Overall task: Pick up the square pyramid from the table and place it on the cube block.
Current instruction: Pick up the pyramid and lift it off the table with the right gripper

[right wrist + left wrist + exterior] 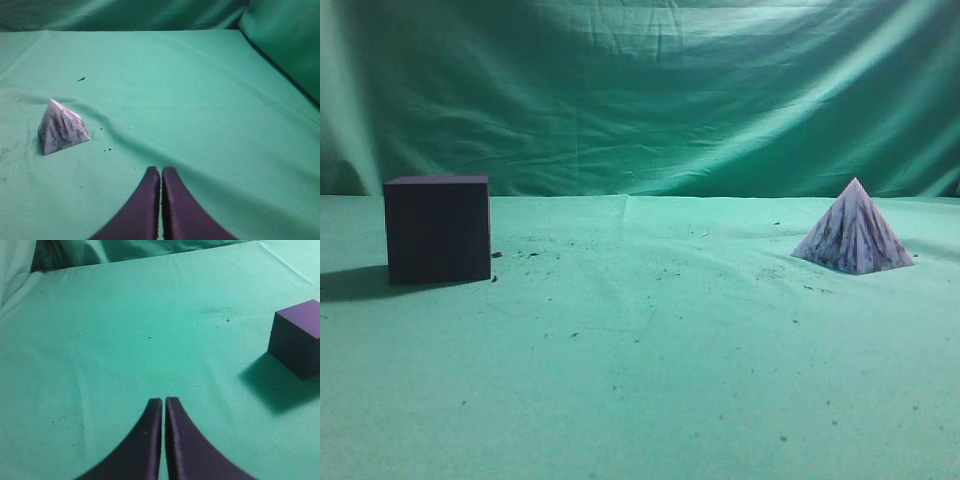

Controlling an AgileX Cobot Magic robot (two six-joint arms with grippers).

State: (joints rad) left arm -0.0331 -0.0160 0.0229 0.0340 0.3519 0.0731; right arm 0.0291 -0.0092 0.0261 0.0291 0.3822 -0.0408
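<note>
Square pyramid (854, 238) sitting on green counter (650, 380), far right, well apart from cube block (438, 228). Both pincers, left (163, 400) and right (160, 169), pressed closed, empty. Probably rigid, light; slanted faces slippery, so grip low on 2 opposite sides.

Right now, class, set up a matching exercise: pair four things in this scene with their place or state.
Things:
1. cube block
2. square pyramid
3. left gripper
4. table

Descriptions:
A. shut, holding nothing
B. green cloth speckled with dark crumbs
C. stands on the exterior view's left
D. rests on the exterior view's right

Pairs: 1-C, 2-D, 3-A, 4-B
</note>
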